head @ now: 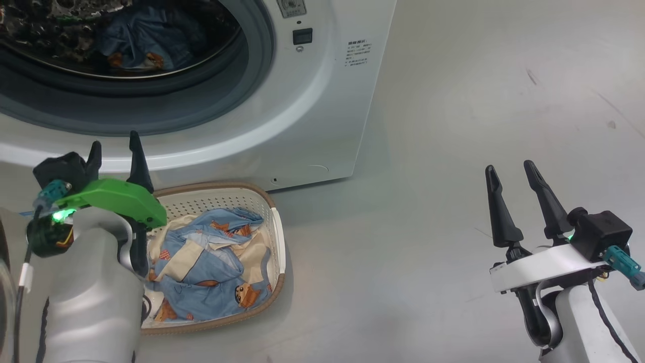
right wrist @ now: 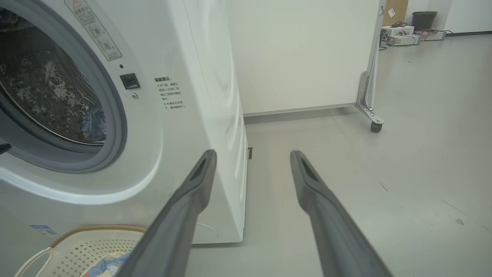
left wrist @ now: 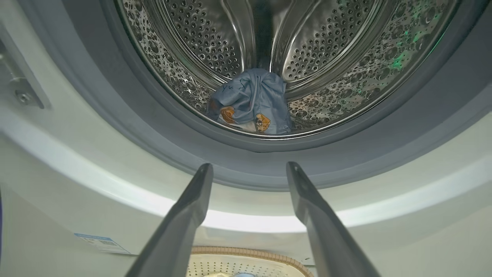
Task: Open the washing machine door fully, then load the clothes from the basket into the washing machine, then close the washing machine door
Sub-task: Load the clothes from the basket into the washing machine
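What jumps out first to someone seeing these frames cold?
The washer is open, with one blue garment lying at the bottom of its steel drum. On the floor right in front of it, the basket holds more clothes. The left gripper hovers open by the basket's left end, pointing at the washer, and the right gripper is open over bare floor to the right.

Ahead of the right gripper point(right wrist: 252, 154), a smooth pale grey floor point(right wrist: 403, 161) with faint scuffs runs to a white partition panel point(right wrist: 303, 54) on a metal castor foot point(right wrist: 369, 107). Farther off to its right stand a dark bin point(right wrist: 424, 18) and cabled boxes point(right wrist: 399, 30) in soft, even light.
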Controlling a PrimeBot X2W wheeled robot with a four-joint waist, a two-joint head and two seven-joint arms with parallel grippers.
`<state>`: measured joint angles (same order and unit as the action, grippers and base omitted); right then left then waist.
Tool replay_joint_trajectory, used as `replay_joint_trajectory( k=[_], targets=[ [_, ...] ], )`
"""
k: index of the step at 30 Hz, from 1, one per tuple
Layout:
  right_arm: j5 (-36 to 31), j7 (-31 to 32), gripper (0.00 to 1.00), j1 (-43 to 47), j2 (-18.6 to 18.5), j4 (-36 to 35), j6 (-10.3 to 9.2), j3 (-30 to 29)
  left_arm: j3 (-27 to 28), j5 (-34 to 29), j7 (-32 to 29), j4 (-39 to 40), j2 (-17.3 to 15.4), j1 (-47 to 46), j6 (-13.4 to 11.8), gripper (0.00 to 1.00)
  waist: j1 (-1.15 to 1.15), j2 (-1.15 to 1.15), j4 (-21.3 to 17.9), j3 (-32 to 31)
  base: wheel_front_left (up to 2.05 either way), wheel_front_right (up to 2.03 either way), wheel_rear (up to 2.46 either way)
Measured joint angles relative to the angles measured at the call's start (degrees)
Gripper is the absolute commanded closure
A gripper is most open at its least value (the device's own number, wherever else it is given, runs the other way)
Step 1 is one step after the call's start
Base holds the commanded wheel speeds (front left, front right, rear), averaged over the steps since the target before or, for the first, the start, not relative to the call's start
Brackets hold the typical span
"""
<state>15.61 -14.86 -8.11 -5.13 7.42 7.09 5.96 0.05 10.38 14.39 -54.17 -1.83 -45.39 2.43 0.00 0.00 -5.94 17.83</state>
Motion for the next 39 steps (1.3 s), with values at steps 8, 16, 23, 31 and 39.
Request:
replay_joint_trajectory(
  k=[8,16,23,31,39],
  targets=[
    [-0.1,0.0,0.0,2.1,-0.4,0.3,0.0,-0.7,0.7,1.6,0.0,5.3,0.2,8.1,1.0,0.0,0.0,0.0,0.5,-3.8,0.0,0.0,0.0],
    [-0.5,0.0,0.0,4.0,-0.4,0.5,0.0,-0.7,0.0,1.6,0.0,10.7,0.2,16.9,1.5,0.0,0.0,0.0,1.0,-8.0,0.0,0.0,0.0],
    [-0.6,0.0,0.0,6.4,-0.8,0.6,0.0,-1.0,-0.2,1.6,0.0,16.6,0.2,24.3,1.5,0.0,0.0,0.0,1.4,-11.7,0.0,0.0,0.0],
    [-1.0,0.0,0.0,9.2,-1.8,0.7,0.0,-1.1,-0.7,2.3,0.0,23.2,0.2,33.2,1.7,0.0,0.0,0.0,2.2,-15.9,0.0,0.0,0.0],
    [-1.0,0.0,0.0,10.3,-2.1,0.5,0.0,-0.6,-1.4,3.7,0.0,30.3,0.1,38.9,1.7,0.0,0.0,0.0,3.0,-17.9,0.0,0.0,0.0]
  ],
)
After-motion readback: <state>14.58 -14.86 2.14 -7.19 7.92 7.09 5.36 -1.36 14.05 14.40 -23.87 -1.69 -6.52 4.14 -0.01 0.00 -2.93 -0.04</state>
